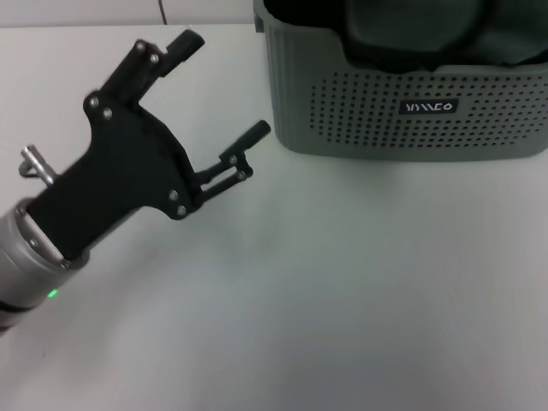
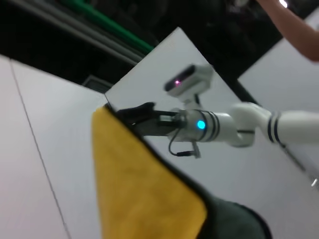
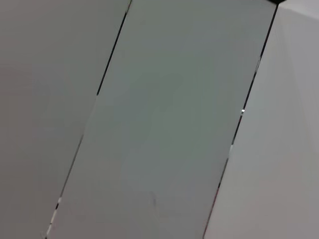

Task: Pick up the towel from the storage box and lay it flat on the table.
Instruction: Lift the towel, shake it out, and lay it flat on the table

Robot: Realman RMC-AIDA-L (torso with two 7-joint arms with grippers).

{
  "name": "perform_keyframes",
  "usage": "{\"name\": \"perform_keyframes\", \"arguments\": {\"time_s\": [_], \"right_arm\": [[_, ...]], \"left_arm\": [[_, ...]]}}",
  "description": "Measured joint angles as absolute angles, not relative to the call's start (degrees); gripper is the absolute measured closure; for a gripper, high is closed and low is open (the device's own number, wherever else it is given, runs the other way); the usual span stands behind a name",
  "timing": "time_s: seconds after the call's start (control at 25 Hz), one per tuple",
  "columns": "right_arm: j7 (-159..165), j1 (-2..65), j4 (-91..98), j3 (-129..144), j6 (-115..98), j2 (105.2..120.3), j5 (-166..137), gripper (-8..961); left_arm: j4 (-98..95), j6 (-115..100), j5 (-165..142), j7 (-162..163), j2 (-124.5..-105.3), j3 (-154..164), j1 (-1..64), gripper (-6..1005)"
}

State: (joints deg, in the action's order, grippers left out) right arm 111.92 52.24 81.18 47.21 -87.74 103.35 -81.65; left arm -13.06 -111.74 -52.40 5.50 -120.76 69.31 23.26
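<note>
Just ahead of the left gripper [image 1: 224, 86], whose fingers are spread empty, the storage box [image 1: 402, 107] rim could snag them reaching for the towel [image 1: 411, 30].

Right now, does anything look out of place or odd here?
Nothing is spilled or damaged. The towel hangs from the right gripper above the storage box, its yellow reverse partly showing. The open left gripper hovers over the table beside it.

Grey-green, white, black and yellow

The storage box [image 1: 402, 103] is pale grey-green with dotted perforations and a dark label; the table [image 1: 342, 291] plain white; the left gripper [image 1: 224, 90] black; the towel [image 2: 144, 189] yellow, dark-edged.
</note>
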Motion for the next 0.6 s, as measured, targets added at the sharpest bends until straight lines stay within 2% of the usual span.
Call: {"name": "perform_keyframes", "arguments": {"time_s": [0.2,0.6], "right_arm": [[112.4,55.3,78.6,49.1,-87.1,104.24,-84.4,940],[112.1,60.0,73.8,51.2,-86.9,107.34,-91.6,939]], "left_arm": [[-10.3,-111.7,-38.9,-5.6,-120.76,79.4,23.4,199],[-10.7,-110.4,-24.4,-15.5,-120.76,89.8,23.7,201]]}}
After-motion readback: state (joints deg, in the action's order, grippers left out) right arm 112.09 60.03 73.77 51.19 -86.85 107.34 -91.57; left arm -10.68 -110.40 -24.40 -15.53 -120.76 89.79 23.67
